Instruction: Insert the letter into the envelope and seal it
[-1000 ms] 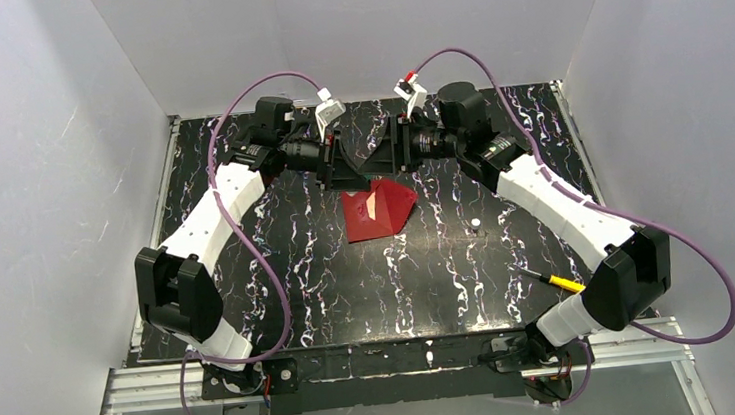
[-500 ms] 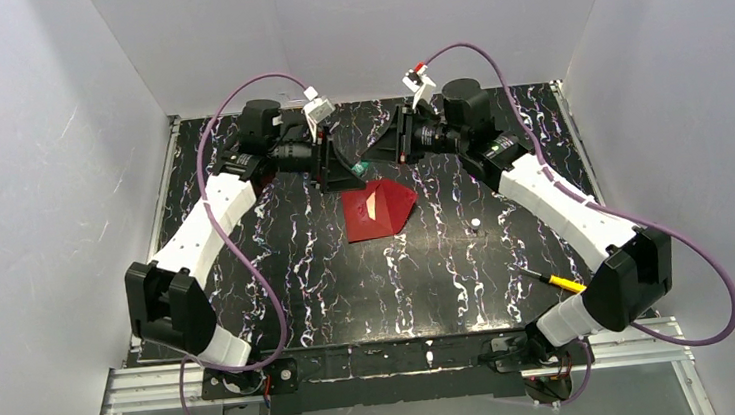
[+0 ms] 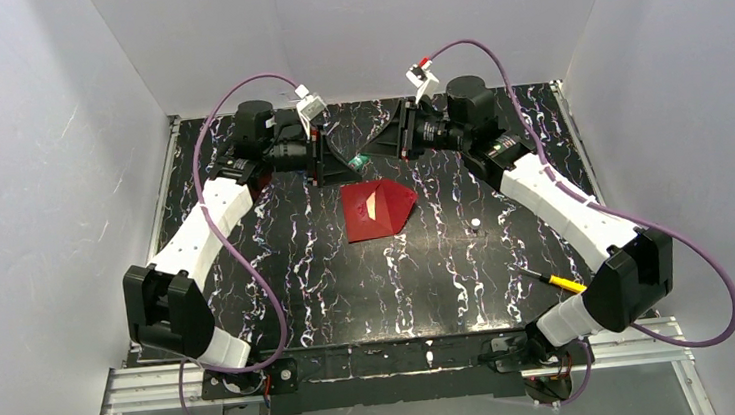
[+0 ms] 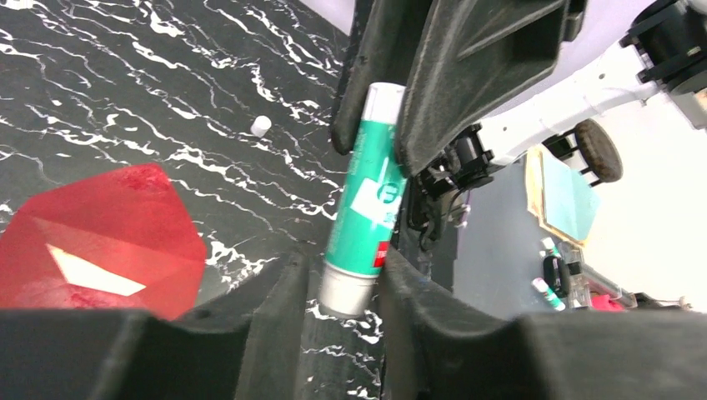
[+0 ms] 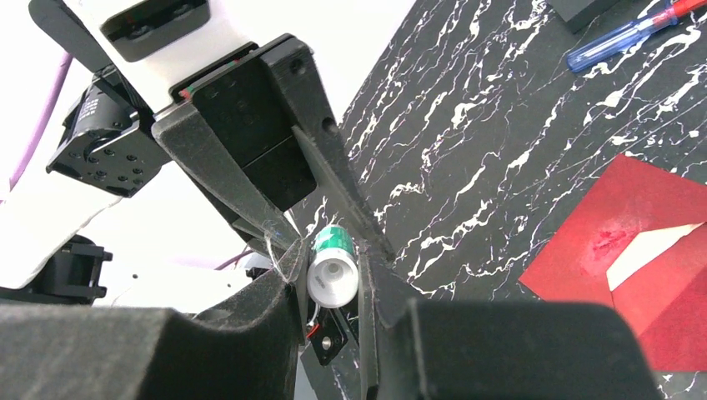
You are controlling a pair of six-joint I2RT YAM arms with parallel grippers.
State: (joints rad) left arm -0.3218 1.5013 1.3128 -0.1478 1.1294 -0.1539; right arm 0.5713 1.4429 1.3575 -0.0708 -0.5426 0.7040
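Pinching a green glue stick (image 3: 363,158) between both tools, just behind the red envelope (image 3: 376,210).
Left tool (image 4: 350,279) and right tool (image 5: 333,287) each clamp one end above the desk (image 3: 449,271); the envelope lies flat, a sliver of the white letter (image 4: 92,273) showing inside it.

The envelope (image 3: 393,205) is matt red paper with two scuffed patches. Pretty sure the bench (image 3: 448,261) is smooth black marble-effect stuff, faint sheen. The glue stick (image 4: 367,208) is glossy green plastic; left hand (image 4: 346,292) and right hand (image 5: 333,283) are grainy matt black plastic.

Just behind envelope (image 3: 391,206), glue stick (image 4: 364,208)
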